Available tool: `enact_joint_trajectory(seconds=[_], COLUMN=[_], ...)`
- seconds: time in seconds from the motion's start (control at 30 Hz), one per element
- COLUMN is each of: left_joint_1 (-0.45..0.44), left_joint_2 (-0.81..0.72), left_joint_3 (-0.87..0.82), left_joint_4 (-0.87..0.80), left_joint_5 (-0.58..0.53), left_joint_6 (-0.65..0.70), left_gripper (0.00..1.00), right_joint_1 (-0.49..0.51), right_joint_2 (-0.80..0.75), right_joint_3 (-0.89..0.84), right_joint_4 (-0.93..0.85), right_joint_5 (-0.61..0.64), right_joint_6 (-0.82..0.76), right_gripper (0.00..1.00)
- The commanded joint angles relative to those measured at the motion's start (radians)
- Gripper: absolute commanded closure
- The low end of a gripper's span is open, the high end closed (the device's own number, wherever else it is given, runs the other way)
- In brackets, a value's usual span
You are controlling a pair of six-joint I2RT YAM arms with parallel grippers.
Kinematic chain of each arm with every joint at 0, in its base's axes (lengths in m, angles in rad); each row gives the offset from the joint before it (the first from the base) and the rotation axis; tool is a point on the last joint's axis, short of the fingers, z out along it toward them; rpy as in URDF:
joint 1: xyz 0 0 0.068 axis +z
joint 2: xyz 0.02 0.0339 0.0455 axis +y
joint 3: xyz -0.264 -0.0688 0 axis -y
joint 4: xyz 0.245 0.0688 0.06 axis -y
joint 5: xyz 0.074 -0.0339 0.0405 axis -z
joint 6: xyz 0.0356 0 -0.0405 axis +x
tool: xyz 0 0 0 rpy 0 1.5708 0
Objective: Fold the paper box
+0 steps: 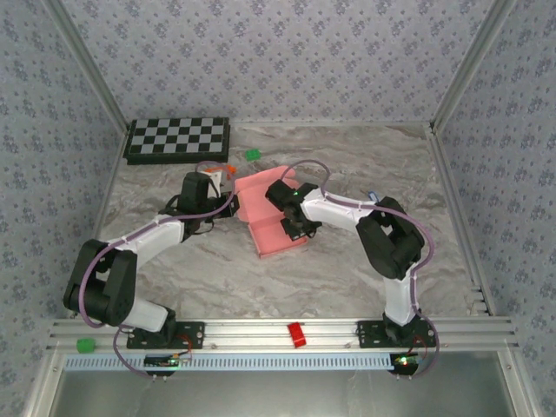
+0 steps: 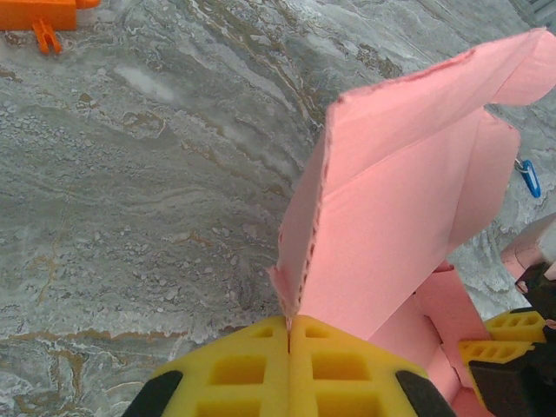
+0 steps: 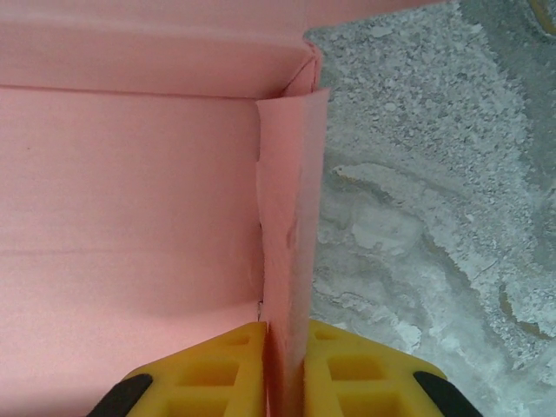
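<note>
The pink paper box [image 1: 261,204] lies half-folded in the middle of the table, its walls partly raised. My left gripper [image 2: 289,326] is shut on the corner of a raised flap of the box [image 2: 400,200], which leans up and to the right above the marble surface. My right gripper [image 3: 285,334] is shut on an upright side wall of the box [image 3: 130,191], with the box floor to its left and the bare table to its right. From above, the left gripper [image 1: 229,198] meets the box's left edge and the right gripper [image 1: 295,228] its near right side.
A checkerboard [image 1: 178,139] lies at the back left. A small green piece [image 1: 252,155] and an orange piece [image 1: 228,168] sit just behind the box. A small blue clip [image 2: 528,178] lies right of it. A red block [image 1: 297,334] rests on the front rail.
</note>
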Motion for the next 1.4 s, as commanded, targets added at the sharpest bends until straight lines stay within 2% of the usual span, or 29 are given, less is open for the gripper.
enact_joint_trajectory(seconds=[0.0,0.77,0.9,1.37], left_joint_1=[0.000,0.000,-0.001,-0.002], left_joint_2=[0.013,0.021,0.023,0.038], left_joint_3=[0.024,0.036,0.041,0.047], left_joint_4=[0.020,0.019,0.020,0.033], left_joint_5=[-0.007,-0.002,-0.001,0.017], left_joint_6=[-0.007,-0.005,-0.004,-0.004], left_gripper=[1.00,1.00,1.00,1.00], right_joint_1=[0.001,0.006,0.000,-0.003], right_joint_2=[0.056,0.080,0.043,0.002], right_joint_3=[-0.005,0.007,0.009,0.048], right_joint_4=[-0.099,-0.101,-0.077,-0.044], right_joint_5=[0.054,0.042,0.024,0.013], right_joint_6=[0.021,0.042,0.050,0.078], right_gripper=[0.85,0.86,0.78,0.65])
